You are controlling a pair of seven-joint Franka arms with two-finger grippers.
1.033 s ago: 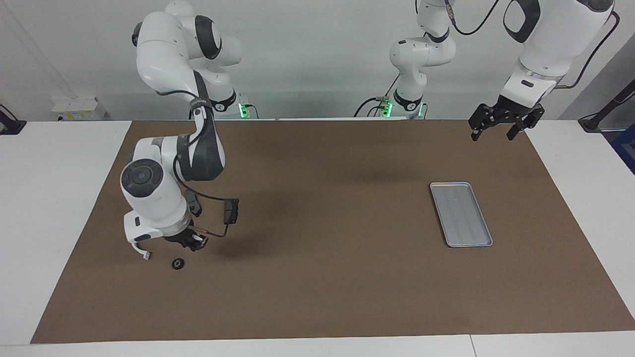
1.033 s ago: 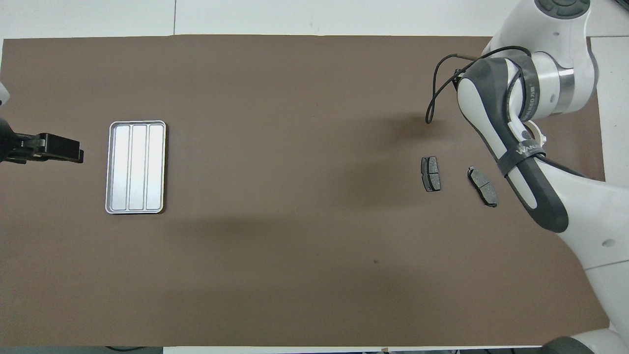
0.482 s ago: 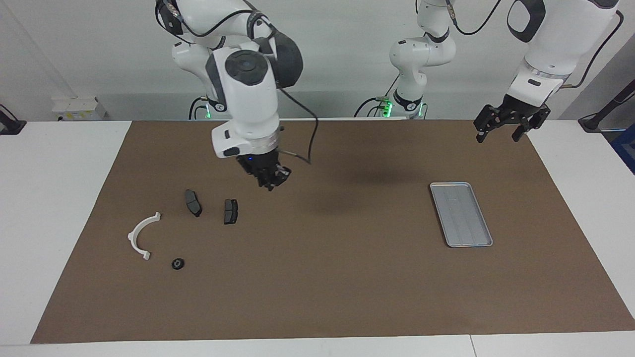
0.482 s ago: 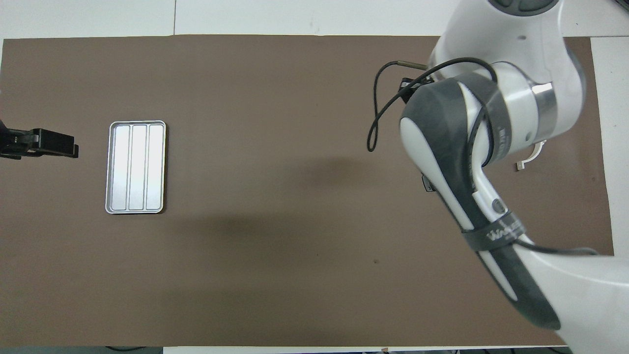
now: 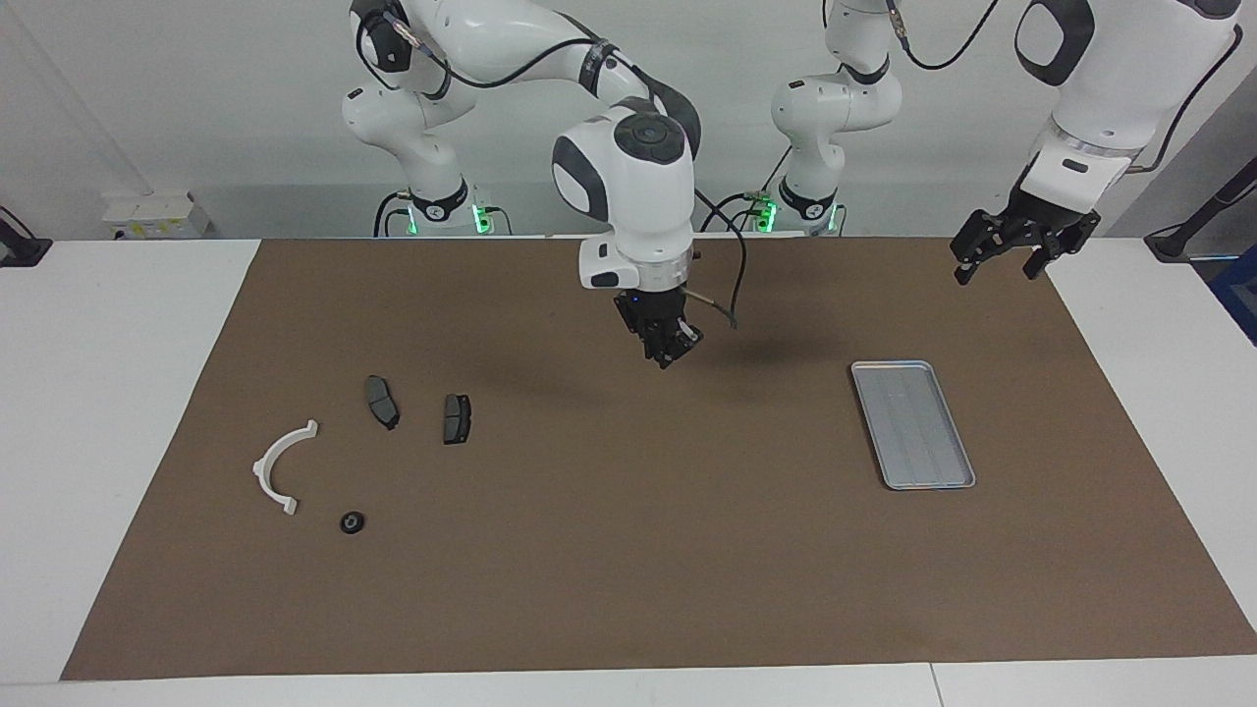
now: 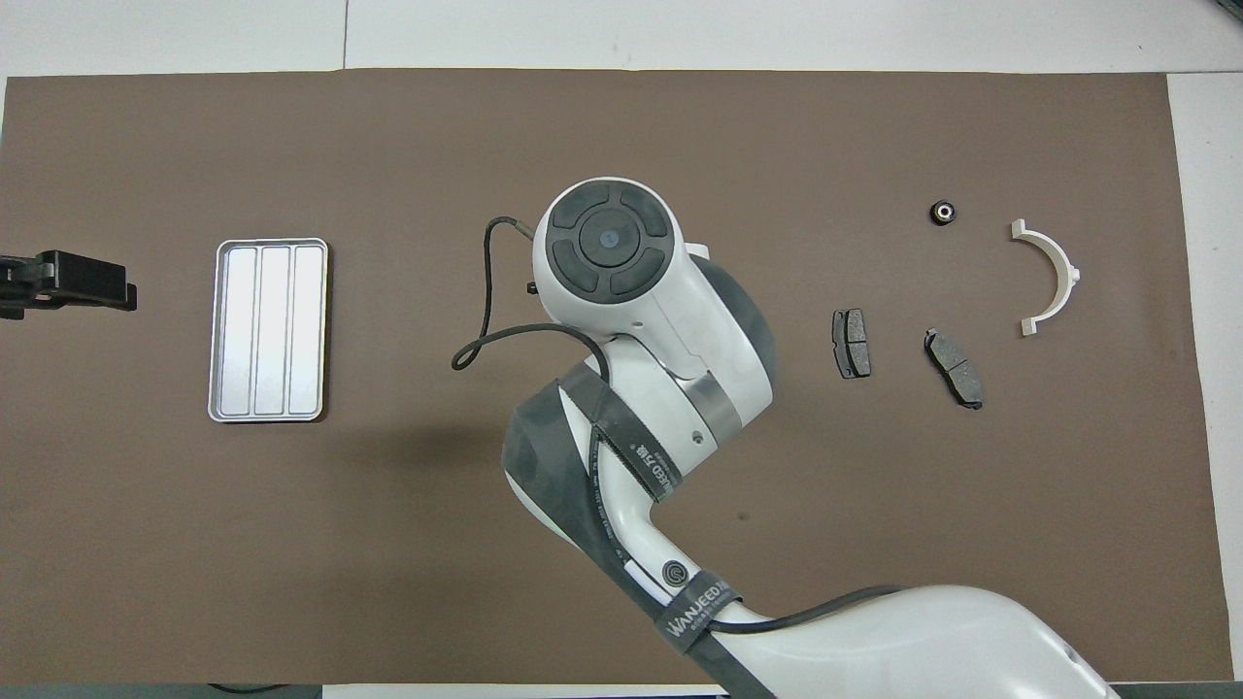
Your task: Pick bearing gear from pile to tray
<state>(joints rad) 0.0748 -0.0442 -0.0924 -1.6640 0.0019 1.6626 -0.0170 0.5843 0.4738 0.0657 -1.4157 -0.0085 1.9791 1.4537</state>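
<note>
Right hand (image 5: 670,352) points straight down over the middle of the mat (image 5: 628,550), fingers pinched closed. Left hand (image 5: 1016,245) hangs spread open near the tray (image 5: 962,481), waiting.

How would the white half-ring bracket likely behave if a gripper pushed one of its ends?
The white half-ring bracket looks like thin, rigid plastic, so probably light. Lying flat on the mat, it would likely swivel rather than roll. Its open curve could snag fingers.

White arms (image 5: 628,167); black cables (image 6: 486,330)
</note>
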